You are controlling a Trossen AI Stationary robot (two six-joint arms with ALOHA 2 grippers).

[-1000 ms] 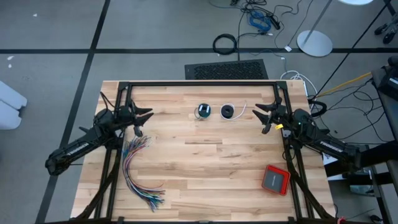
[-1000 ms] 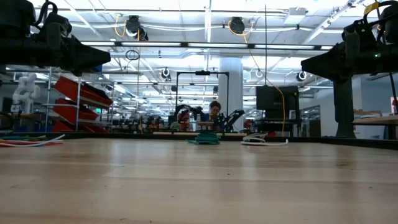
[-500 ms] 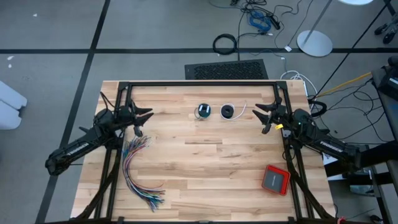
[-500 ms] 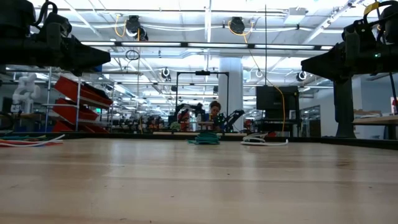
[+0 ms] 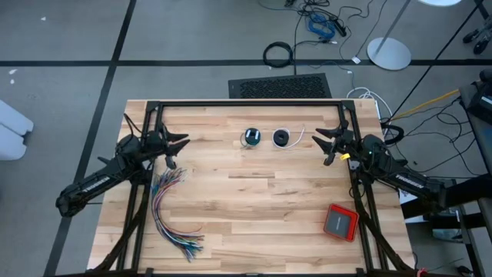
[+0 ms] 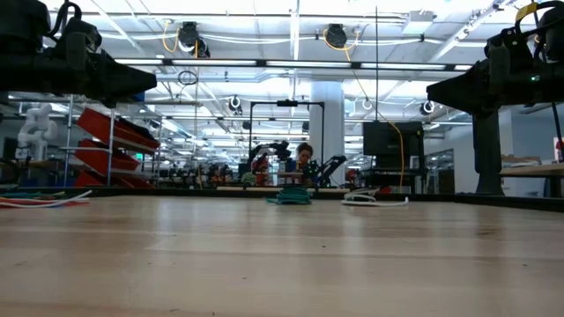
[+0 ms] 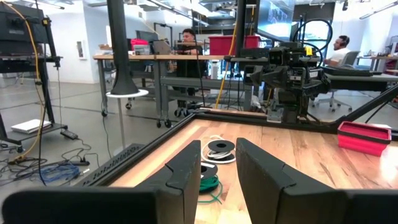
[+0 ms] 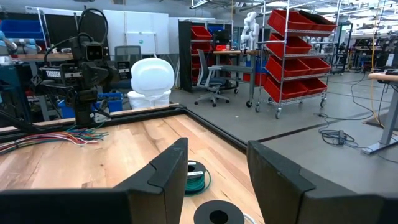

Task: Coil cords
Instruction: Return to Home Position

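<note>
My left gripper (image 5: 176,151) hangs over the left side of the table (image 5: 254,223), toward the far edge. Its 2 fingers are partly spread with nothing between them. My right gripper (image 5: 324,146) mirrors it on the right side, also partly open and holding nothing. Both point inward toward the middle of the table, and neither touches anything.

The 2 cords lie between my grippers, close to the far edge. The green cord (image 5: 251,138) is wound into a small tight coil lying flat on the wood. Just beside it, on the side of my right arm, lies the white cord (image 5: 282,138), wound on a black spool. A strip of bare wood separates the 2 coils. The white tail (image 5: 300,137) curls out of the white coil toward my right gripper. From my left wrist, the green coil shows past my parted fingers, with the white one beyond it.

A bundle of coloured wires (image 5: 171,211) lies fanned across the left part of the table, nearer the front than my left gripper and well apart from the cords. A red box (image 5: 340,221) sits near the front right corner. On the floor beyond the far edge lies a ring of thick black cable (image 5: 278,55).
</note>
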